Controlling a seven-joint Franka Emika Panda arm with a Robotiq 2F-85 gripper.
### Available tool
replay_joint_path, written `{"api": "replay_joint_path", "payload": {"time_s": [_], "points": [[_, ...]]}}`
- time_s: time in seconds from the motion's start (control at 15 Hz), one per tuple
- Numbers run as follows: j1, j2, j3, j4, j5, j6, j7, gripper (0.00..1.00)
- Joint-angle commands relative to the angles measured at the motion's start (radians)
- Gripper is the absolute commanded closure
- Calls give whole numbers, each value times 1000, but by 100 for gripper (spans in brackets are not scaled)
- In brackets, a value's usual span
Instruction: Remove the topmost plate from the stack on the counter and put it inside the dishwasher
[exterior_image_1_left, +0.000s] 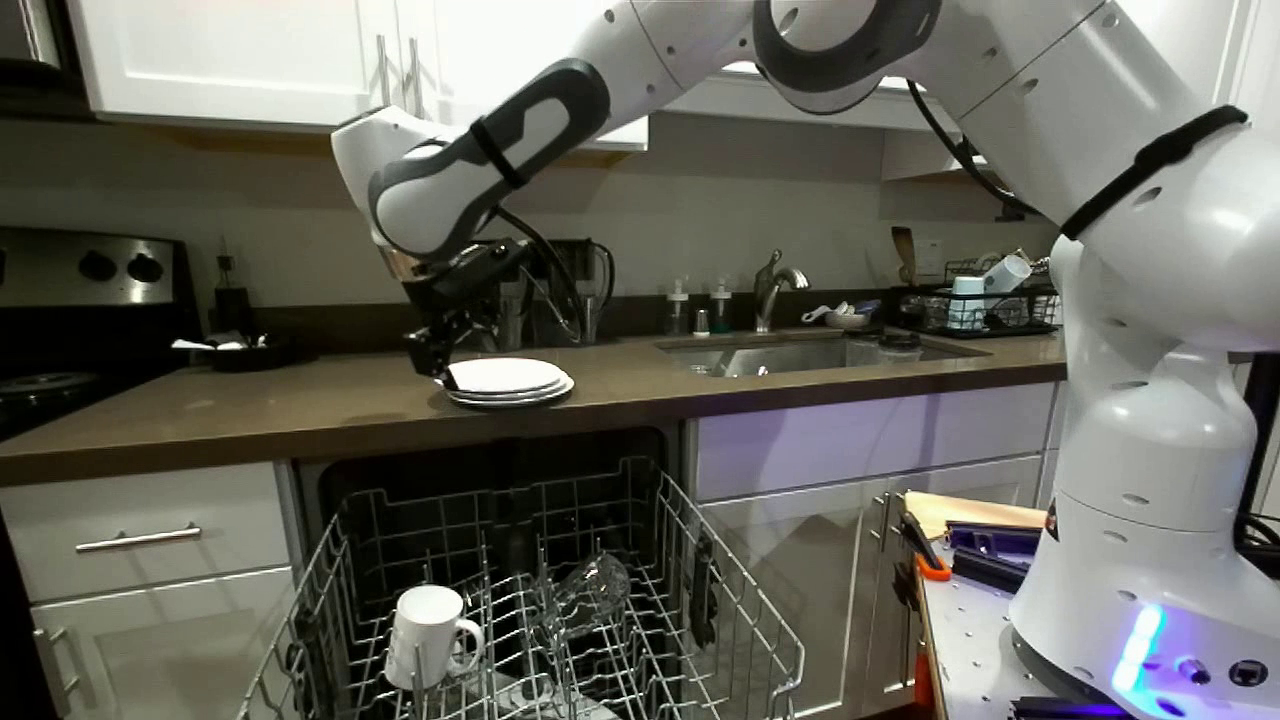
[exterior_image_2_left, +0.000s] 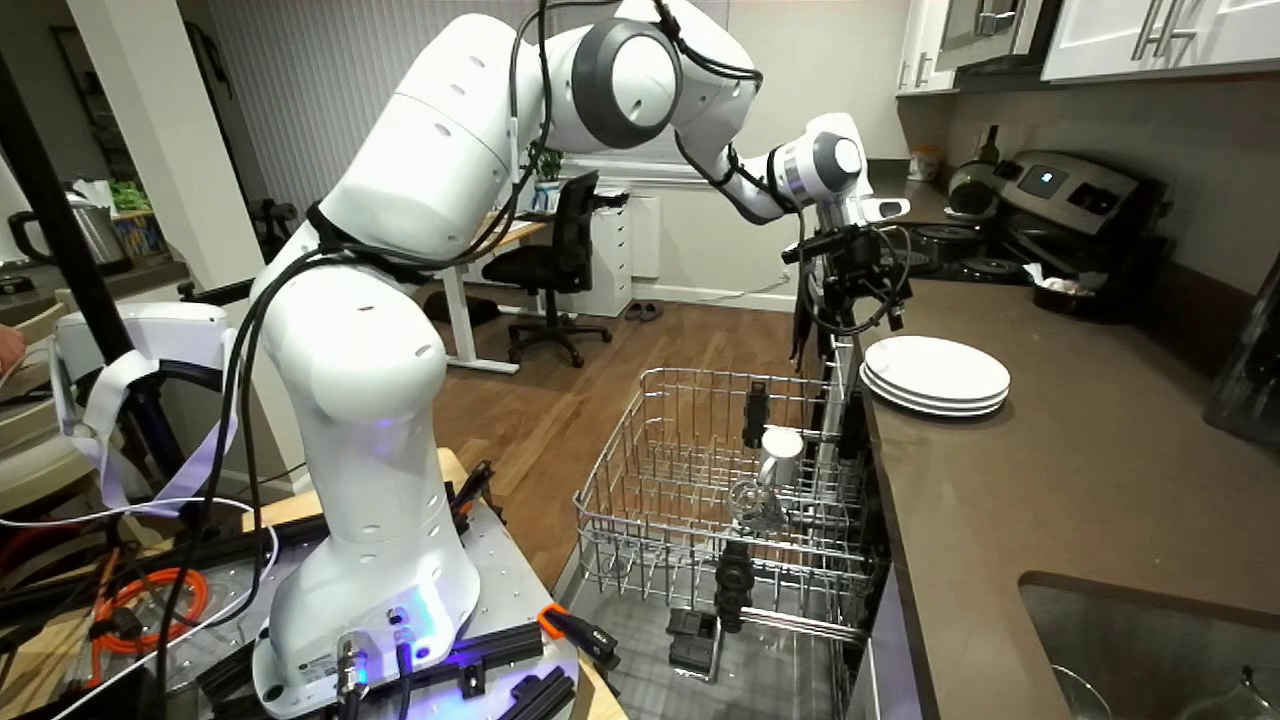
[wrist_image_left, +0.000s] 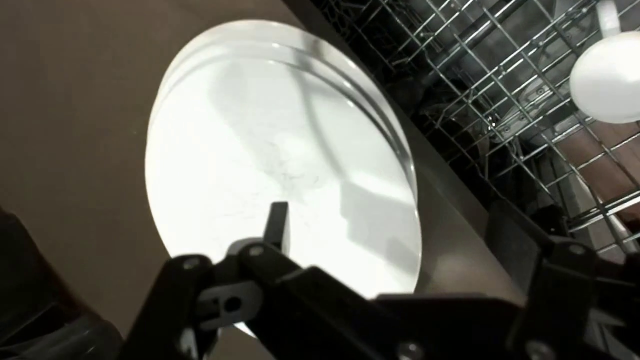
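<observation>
The topmost plate (exterior_image_1_left: 505, 374) is white and round and lies on the stack (exterior_image_1_left: 522, 400) of white plates, on the dark brown counter (exterior_image_1_left: 250, 400). It also shows in the other views (exterior_image_2_left: 940, 366) (wrist_image_left: 280, 150), slightly offset from the plates under it. My gripper (exterior_image_1_left: 436, 372) is open at the plates' edge on the stove side. In the wrist view my gripper (wrist_image_left: 395, 225) has one finger over the top plate and one beyond its rim, with nothing clamped. Contact cannot be told. The dishwasher (exterior_image_1_left: 500, 455) is open below the counter, its wire rack (exterior_image_2_left: 690, 373) pulled out.
A white mug (exterior_image_1_left: 420, 632) and a clear glass (exterior_image_1_left: 600, 590) sit in the rack. The sink (exterior_image_1_left: 790, 355) and faucet (exterior_image_1_left: 770, 290) are along the counter. The stove (exterior_image_2_left: 950, 250) and a dark bowl (exterior_image_2_left: 1070, 295) are at the far end.
</observation>
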Motion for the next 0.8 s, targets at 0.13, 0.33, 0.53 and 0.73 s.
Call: {"api": "replay_joint_path", "payload": {"time_s": [0.13,0.33,0.53,0.73], "points": [[13,37,-19,55,1,-2,-3,0],[13,42,-21,64,1,-2,-2,0],[29,49,-39,72,-30,-5,16,0],[47,51,-52,75,-51,1,27,0]]}}
